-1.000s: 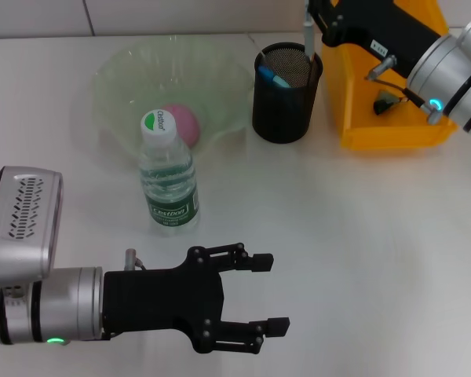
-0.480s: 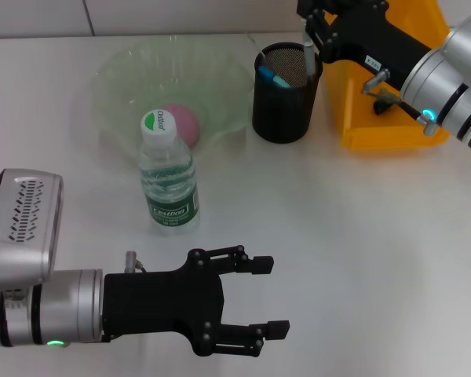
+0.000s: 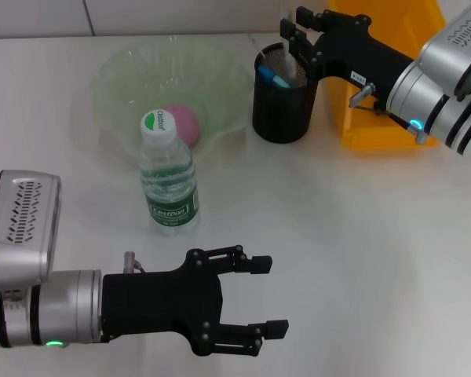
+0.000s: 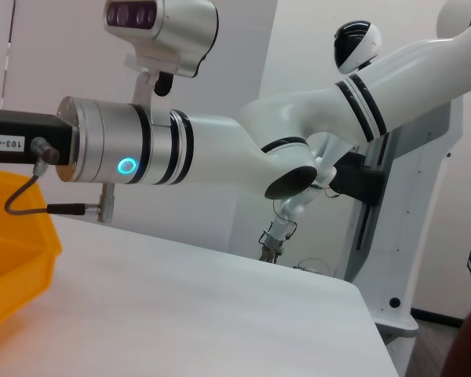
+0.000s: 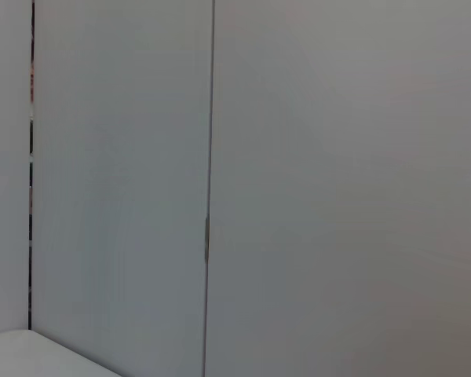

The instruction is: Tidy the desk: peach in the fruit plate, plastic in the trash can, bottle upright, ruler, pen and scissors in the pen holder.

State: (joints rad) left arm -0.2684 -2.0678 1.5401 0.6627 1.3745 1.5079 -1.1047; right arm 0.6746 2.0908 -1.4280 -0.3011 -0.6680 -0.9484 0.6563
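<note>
A black mesh pen holder [image 3: 282, 110] stands at the back with a blue item [image 3: 273, 76] in it. My right gripper [image 3: 296, 27] hovers just above its rim, just starting to open, with the grey stick still between its fingers. A pink peach [image 3: 183, 122] lies in the clear green fruit plate [image 3: 118, 71]. A water bottle [image 3: 167, 177] with a green-marked white cap stands upright in front of the plate. My left gripper [image 3: 271, 294] is open and empty, low over the table's near side. Ruler, scissors and plastic are not visible.
A yellow bin [image 3: 377, 129] stands right of the pen holder, under my right arm; it also shows in the left wrist view [image 4: 8, 259] with the right arm [image 4: 180, 149] above. The right wrist view shows only a wall.
My right gripper moved down over the pen holder. The grey stick it held went down into the holder and still shows. The left arm has not moved.
</note>
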